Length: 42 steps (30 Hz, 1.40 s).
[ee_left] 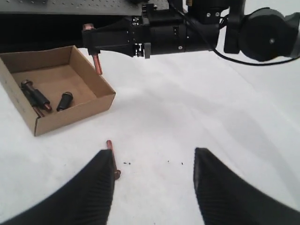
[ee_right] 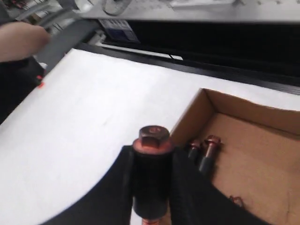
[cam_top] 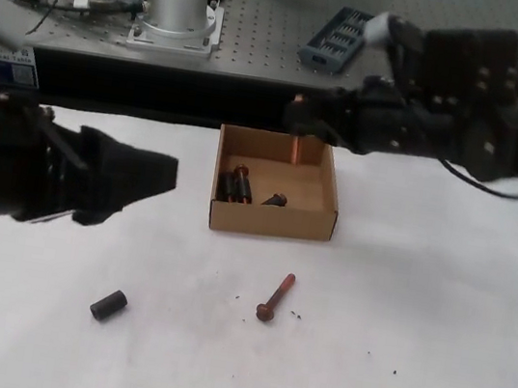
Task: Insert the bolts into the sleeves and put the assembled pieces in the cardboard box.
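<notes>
Presently: right tool (ee_left: 93, 40) clamped on assembled piece (ee_right: 151, 164), long axis upright, shank down, above the far rim of the cardboard box (cam_top: 275, 219). Left tool (ee_left: 153, 157) agape, empty, in the air left of the cardboard box.

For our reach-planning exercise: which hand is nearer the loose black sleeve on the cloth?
Left. The left hand hangs beyond the sleeve; the right hand is farther off, above the cardboard box.
</notes>
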Each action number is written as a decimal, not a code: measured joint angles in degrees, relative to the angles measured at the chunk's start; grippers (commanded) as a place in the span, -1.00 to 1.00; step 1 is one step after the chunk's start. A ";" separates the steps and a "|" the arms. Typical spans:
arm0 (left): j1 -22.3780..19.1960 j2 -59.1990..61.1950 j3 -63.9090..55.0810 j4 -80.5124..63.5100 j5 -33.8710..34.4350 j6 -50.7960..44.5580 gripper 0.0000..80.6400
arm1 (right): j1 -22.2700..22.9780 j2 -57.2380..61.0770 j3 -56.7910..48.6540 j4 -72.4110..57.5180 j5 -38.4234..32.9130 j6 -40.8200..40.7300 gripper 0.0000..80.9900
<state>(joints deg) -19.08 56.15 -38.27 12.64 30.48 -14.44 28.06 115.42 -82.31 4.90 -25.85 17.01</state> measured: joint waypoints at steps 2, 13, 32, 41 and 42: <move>-0.15 -1.02 0.00 1.98 -1.14 0.03 -0.27 | 0.00 1.92 -2.95 4.25 2.57 0.72 -0.74; -0.15 -1.96 0.00 14.29 -3.73 0.29 -0.27 | 1.24 4.23 -8.54 12.67 7.20 5.73 -0.03; -0.15 -1.60 0.00 16.56 -17.23 13.29 -0.26 | 5.30 -14.60 2.72 37.66 7.25 -13.26 -0.25; -0.15 3.14 0.00 23.07 -17.67 16.89 -0.06 | 8.08 -26.74 16.53 35.97 8.03 -12.91 -0.25; -0.15 3.43 0.00 22.69 -17.36 17.66 -0.06 | 8.14 -26.89 17.63 35.82 8.31 -12.85 -0.25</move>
<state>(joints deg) -19.23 59.58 -38.27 35.33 13.12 3.22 36.19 88.53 -64.68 40.72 -17.54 4.16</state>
